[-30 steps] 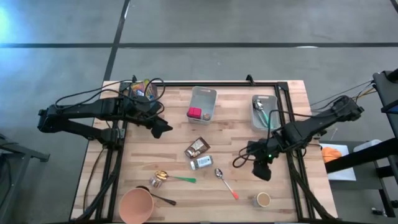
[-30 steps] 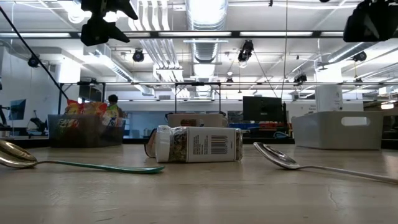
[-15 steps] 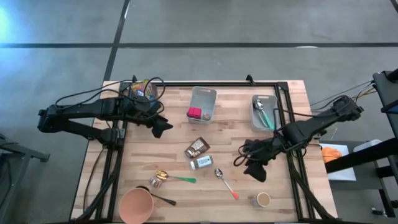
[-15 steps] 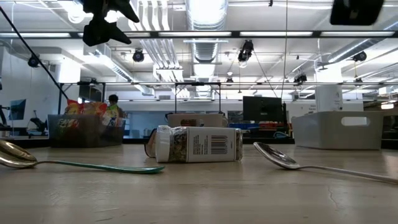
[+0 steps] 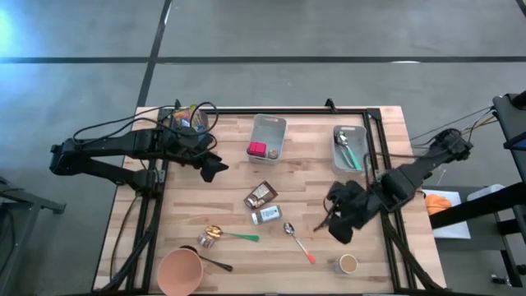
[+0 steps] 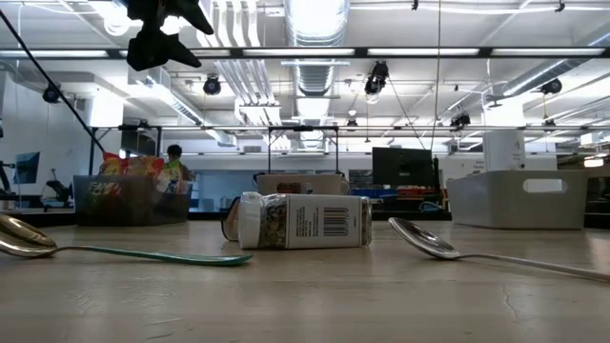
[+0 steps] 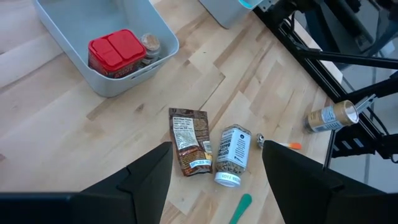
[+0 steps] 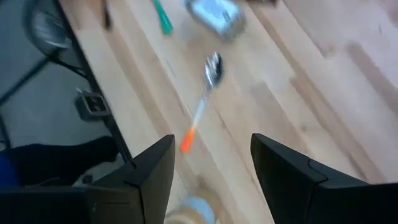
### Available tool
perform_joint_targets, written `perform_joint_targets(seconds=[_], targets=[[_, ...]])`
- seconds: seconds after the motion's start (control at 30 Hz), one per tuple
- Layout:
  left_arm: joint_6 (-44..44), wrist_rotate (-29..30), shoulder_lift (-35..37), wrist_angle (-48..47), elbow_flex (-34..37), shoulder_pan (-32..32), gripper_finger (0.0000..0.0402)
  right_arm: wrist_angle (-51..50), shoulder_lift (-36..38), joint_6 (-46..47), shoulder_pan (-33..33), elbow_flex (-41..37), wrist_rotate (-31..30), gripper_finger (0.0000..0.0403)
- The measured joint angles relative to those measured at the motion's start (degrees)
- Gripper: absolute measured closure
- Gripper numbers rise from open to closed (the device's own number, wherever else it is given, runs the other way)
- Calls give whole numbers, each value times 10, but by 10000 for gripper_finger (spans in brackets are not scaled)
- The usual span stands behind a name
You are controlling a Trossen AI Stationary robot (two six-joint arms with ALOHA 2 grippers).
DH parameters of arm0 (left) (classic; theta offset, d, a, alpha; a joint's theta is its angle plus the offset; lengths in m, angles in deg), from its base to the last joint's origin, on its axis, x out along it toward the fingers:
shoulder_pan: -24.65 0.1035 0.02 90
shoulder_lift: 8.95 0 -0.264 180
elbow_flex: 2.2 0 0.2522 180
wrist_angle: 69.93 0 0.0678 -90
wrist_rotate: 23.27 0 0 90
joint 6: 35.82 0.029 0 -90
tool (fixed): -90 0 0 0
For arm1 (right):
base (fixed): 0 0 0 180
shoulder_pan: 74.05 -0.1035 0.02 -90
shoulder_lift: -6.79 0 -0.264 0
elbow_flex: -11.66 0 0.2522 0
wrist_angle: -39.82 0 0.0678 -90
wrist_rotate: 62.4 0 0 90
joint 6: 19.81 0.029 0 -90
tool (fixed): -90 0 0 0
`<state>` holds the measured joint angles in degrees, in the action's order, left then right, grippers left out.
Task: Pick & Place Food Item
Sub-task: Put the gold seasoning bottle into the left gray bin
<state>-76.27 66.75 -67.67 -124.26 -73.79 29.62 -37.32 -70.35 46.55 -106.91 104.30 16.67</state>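
Crinkled brown snack pouch [image 5: 260,194] beside cylindrical jar [image 5: 266,215] on wood-plank table [image 5: 230,156], both jaws parted, empty

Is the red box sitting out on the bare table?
No, the red box sits inside the grey bin, next to a small round thing, not on the bare wood.

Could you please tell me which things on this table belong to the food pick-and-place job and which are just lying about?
Likely part of the job:
- brown snack packet
- spice jar, lying on its side
- grey bin holding a red box
- right gripper, open above the table
- left gripper, open, waiting

Probably just lying about:
- orange-handled spoon
- green-handled spoon
- pink cup
- utensil bin
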Motion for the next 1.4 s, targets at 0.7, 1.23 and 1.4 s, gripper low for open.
perform_joint_targets(seconds=[0.7,1.23,1.4], targets=[[0,0,0,0,0,0,149,-67,-138,184,-125,43,64,195],[0,0,0,0,0,0,149,-63,-135,270,-134,44,137,194],[0,0,0,0,0,0,149,-62,-137,289,-144,43,151,146]])
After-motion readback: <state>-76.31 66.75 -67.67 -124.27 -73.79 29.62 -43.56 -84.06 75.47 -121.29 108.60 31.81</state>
